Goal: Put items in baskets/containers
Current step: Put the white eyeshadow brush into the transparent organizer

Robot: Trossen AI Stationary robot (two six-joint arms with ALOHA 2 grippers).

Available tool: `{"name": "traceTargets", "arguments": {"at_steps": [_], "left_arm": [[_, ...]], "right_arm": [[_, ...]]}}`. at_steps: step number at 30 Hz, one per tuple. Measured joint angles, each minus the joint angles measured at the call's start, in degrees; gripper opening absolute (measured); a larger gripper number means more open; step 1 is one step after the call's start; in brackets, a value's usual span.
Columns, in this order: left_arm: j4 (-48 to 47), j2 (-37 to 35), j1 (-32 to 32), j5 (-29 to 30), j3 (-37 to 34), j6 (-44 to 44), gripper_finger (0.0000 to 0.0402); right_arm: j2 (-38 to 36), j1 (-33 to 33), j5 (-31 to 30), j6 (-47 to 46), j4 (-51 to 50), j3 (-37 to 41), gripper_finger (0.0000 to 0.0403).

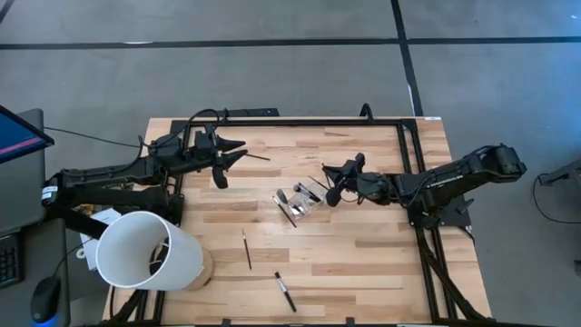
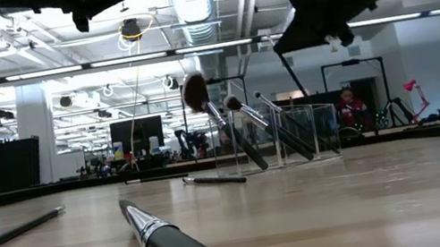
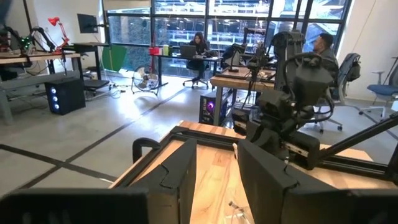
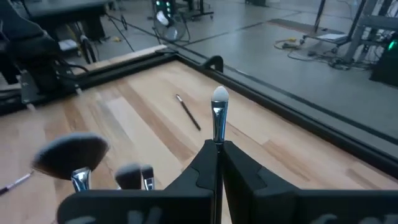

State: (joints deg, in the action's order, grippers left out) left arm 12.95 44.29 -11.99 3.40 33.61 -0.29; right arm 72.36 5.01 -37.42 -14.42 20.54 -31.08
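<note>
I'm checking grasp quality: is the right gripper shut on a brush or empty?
Shut on a brush: the right gripper pinches a silver-ferruled brush between closed fingers, its pale tip sticking out beyond them.

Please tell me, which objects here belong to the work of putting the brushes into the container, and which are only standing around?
Belong to the job:
- clear container holding brushes
- white-tipped brush pinched in the right gripper
- loose brush, mid-table
- loose brush, near edge
- thin stick by the left gripper

Just lying about:
- large white cylinder
- monitor off the table
</note>
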Motion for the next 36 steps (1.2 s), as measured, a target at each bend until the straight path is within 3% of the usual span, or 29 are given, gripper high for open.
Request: {"name": "traceTargets", "arguments": {"at_steps": [8, 28, 36], "left_arm": [[0.1, 0.0, 0.0, 0.0, 0.0, 0.0, 0.0116], [0.4, 0.0, 0.0, 0.0, 0.0, 0.0, 0.0116], [0.4, 0.0, 0.0, 0.0, 0.0, 0.0, 0.0116]], "right_arm": [[0.0, -1.5, 4.2, -1.0, 2.9, 3.4, 0.0005], [0.0, -4.1, 7.5, -3.7, 7.4, 10.0, 0.0009], [0.0, -4.1, 7.6, -4.0, 8.3, 10.0, 0.0051]]}}
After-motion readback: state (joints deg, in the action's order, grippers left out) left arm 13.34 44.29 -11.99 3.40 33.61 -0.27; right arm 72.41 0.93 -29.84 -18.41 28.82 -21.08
